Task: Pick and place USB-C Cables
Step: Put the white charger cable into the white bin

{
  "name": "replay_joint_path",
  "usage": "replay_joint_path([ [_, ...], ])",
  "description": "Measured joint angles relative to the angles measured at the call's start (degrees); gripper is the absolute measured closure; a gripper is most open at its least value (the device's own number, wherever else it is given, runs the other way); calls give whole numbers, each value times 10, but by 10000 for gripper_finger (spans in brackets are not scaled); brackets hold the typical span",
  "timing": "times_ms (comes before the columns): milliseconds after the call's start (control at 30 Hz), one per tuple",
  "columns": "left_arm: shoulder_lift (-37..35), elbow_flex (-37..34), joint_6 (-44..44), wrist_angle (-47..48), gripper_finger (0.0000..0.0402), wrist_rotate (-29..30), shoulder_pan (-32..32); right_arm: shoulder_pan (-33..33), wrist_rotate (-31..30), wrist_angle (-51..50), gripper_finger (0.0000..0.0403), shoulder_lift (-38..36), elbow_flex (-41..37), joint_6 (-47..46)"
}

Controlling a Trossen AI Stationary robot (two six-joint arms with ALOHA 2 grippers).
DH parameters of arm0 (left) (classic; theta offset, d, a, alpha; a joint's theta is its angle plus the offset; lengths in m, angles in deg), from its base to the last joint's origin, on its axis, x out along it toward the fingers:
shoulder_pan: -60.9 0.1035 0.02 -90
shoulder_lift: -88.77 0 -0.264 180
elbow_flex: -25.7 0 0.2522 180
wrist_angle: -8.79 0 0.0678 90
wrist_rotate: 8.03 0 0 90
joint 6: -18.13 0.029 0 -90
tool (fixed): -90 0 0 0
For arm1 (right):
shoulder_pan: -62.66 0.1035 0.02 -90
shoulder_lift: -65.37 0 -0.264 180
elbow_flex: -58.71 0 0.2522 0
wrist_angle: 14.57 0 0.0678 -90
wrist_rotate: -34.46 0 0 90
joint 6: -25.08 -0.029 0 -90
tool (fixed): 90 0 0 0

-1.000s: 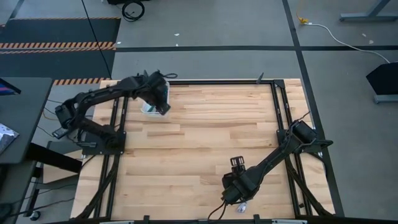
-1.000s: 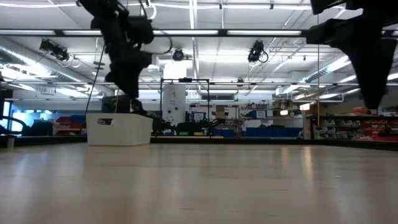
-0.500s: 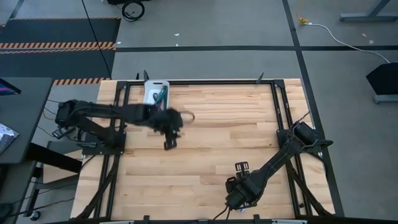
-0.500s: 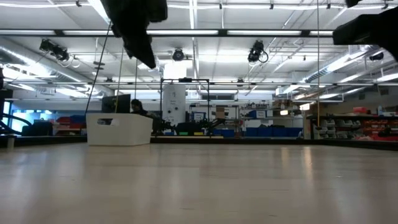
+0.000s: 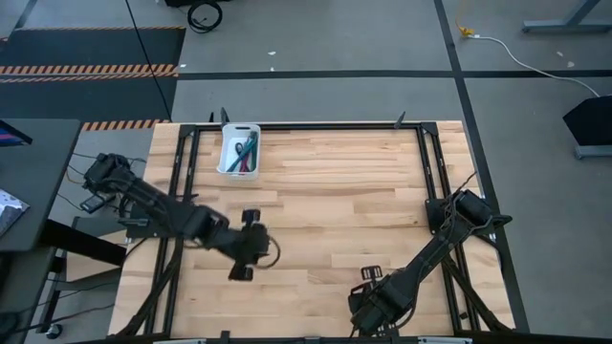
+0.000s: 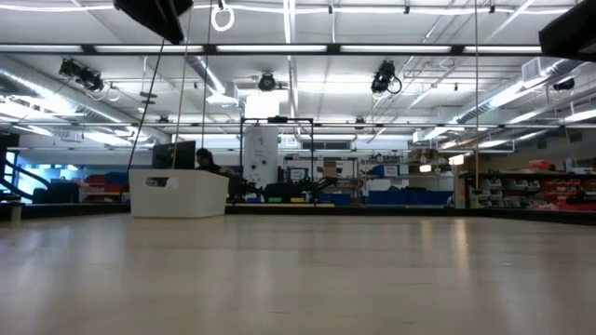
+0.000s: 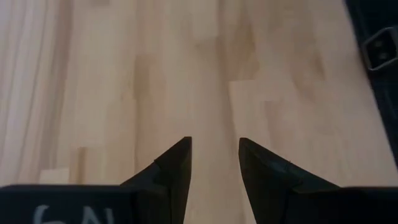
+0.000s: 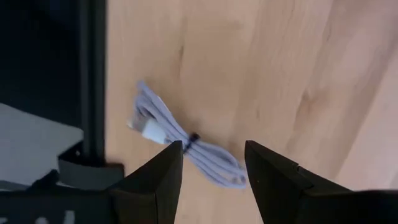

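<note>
The pale lilac-grey cable [image 8: 186, 144] lies on the table [image 5: 325, 201] by its near edge, right below the right gripper [image 8: 208, 165], whose fingers are spread and empty; its length runs slantwise across their gap. The left gripper [image 7: 214, 158], parted and empty, hovers well apart from it, so the right arm looks better placed. Other cables [image 5: 241, 153] sit in the white bin [image 5: 226, 168]

I see a small white plastic bin [image 5: 239, 150] on the wooden table's [image 5: 325, 201] far left, cable bundles [image 5: 243, 153] inside it.
</note>
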Motion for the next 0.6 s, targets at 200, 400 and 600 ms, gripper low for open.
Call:
replay_joint_path([
  [200, 2, 0, 10, -39, 260, 50, -62, -1, 0, 28, 229, 0, 0, -34],
  [400, 2, 0, 75, -83, 260, 72, -87, 0, 14, 46, 236, 0, 0, -99],
  [600, 2, 0, 163, -130, 260, 65, -82, 20, 19, 74, 237, 0, 0, -144],
])
